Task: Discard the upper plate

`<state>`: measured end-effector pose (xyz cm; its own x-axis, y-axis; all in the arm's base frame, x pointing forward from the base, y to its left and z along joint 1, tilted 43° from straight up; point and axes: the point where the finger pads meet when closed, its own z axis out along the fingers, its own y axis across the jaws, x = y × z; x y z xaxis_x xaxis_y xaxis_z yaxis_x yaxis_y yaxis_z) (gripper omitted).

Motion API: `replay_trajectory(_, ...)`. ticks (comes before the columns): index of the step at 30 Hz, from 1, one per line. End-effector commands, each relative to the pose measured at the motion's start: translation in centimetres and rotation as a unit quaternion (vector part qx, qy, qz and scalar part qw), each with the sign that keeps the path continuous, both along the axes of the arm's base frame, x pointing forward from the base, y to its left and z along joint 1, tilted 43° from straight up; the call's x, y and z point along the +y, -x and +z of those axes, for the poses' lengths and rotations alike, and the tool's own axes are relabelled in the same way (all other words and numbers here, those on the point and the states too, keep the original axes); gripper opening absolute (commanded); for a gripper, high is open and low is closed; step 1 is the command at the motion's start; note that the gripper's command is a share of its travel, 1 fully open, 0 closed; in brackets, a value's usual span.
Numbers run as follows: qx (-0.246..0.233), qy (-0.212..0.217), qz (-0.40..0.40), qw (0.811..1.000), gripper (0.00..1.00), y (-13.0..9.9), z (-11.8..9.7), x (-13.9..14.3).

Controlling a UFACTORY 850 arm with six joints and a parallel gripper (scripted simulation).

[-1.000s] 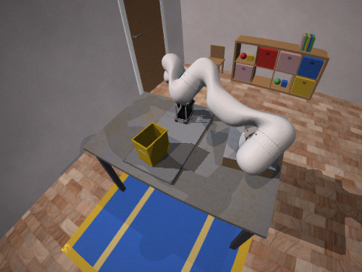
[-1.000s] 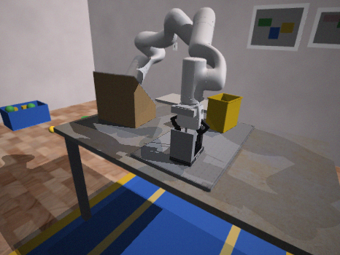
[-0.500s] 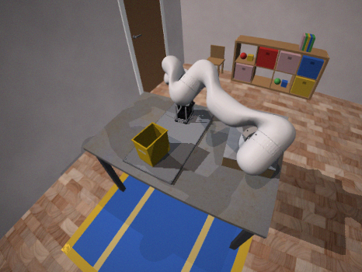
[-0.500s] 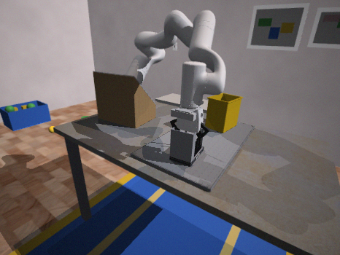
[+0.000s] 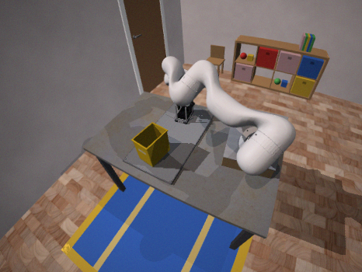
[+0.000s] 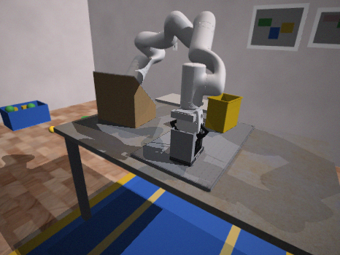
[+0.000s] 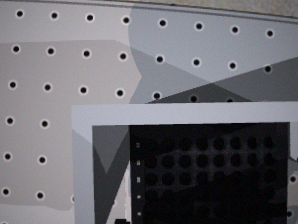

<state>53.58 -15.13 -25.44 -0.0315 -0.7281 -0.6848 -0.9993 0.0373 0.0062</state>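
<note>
The stack rack K1 (image 6: 186, 146) is a light grey open box standing on the perforated grey mat (image 6: 193, 153). In the wrist view its pale rim (image 7: 180, 114) frames the upper 96-well plate (image 7: 210, 172), which is dark with rows of round wells. The lower plate is hidden beneath it. My gripper (image 6: 187, 128) points straight down onto the top of the rack, open, with its black fingers reaching down inside it; it also shows in the top view (image 5: 184, 113). Nothing is held. The yellow plastics bin W1 (image 5: 151, 144) stands upright on the same mat, also seen in the exterior view (image 6: 223, 112).
A brown cardboard wedge-shaped box (image 6: 120, 100) stands on the table beside the mat, near the arm's base. The mat's far edge runs close behind the rack (image 7: 210, 9). A blue crate (image 6: 25, 114) sits on the floor away from the table.
</note>
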Motion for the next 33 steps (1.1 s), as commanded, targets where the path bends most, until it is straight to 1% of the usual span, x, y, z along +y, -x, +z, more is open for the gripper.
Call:
replay_trajectory(1, -0.001, 0.001, 0.0, 1.0, 1.0, -0.1, -0.1, 0.0)
replay_trajectory(24, -0.001, 0.001, 0.0, 1.0, 1.0, -0.1, -1.1, 1.0)
replay_trajectory(33, -0.001, 0.001, 0.0, 1.0, 1.0, -0.1, -1.1, 1.0)
